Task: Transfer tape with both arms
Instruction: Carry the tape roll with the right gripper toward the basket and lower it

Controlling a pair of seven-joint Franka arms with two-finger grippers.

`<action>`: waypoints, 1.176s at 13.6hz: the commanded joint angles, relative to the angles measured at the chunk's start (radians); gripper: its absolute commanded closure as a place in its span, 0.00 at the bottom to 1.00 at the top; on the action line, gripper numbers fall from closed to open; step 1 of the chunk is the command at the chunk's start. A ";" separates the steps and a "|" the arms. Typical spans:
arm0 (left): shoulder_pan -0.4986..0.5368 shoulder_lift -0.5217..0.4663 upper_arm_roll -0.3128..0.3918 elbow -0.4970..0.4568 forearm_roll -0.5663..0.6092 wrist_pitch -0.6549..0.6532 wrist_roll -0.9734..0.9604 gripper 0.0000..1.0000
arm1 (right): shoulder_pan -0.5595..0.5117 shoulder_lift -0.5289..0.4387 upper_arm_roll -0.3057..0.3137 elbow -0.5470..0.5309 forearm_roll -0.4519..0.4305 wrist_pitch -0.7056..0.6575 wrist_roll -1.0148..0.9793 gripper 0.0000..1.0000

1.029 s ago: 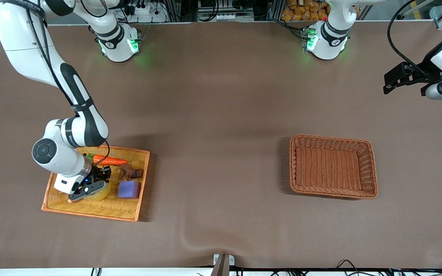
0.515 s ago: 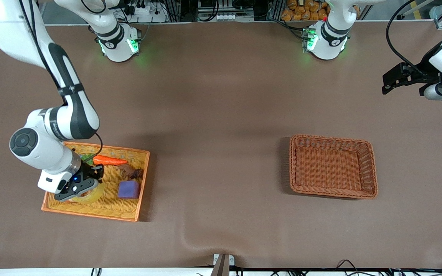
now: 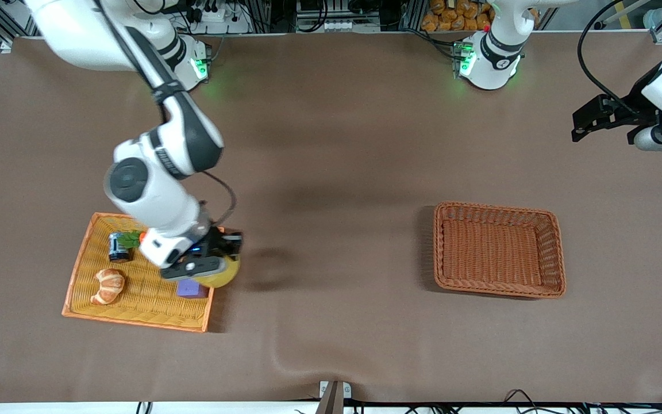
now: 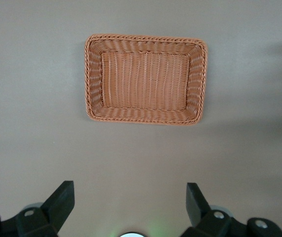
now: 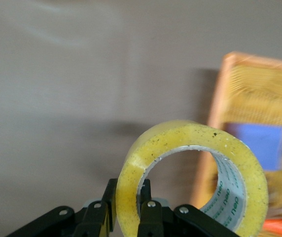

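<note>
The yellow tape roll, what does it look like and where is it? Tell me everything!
The tape is a see-through yellowish ring with a grey-white core that has green print inside. The right gripper is shut on its wall, one finger inside the ring and one outside, holding it flat. It hangs in the air over the edge of the orange tray, above the purple block. Only the gripper touches it.

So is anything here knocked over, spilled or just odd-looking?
Nothing stands out. The right gripper holds the tape by its wall, over the edge of the orange tray. The croissant lies in the tray. The brown basket sits flat, and the left gripper waits open.
</note>
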 commanded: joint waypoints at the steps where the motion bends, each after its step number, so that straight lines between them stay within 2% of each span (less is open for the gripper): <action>1: -0.002 -0.002 -0.002 0.004 0.007 -0.015 -0.021 0.00 | 0.090 0.118 -0.005 0.167 -0.006 -0.010 0.184 1.00; 3: -0.002 -0.002 -0.002 0.004 0.007 -0.015 -0.021 0.00 | 0.163 0.166 -0.008 0.209 -0.006 0.037 0.280 1.00; 9: 0.000 -0.002 -0.002 0.004 0.007 -0.015 -0.019 0.00 | 0.296 0.304 -0.016 0.210 -0.011 0.411 0.591 1.00; 10: 0.001 -0.002 -0.002 0.003 0.007 -0.015 -0.019 0.00 | 0.321 0.322 -0.028 0.209 -0.012 0.435 0.626 1.00; 11: 0.001 -0.004 -0.002 0.003 0.007 -0.015 -0.019 0.00 | 0.342 0.330 -0.042 0.209 -0.011 0.437 0.657 0.96; 12: 0.001 -0.004 -0.002 0.003 0.007 -0.017 -0.019 0.00 | 0.354 0.330 -0.049 0.209 -0.009 0.435 0.680 0.57; 13: 0.001 -0.004 -0.004 0.003 0.007 -0.017 -0.019 0.00 | 0.359 0.329 -0.051 0.209 -0.011 0.435 0.705 0.01; 16: 0.001 -0.007 -0.002 0.003 0.007 -0.017 -0.019 0.00 | 0.352 0.294 -0.068 0.204 -0.011 0.423 0.740 0.00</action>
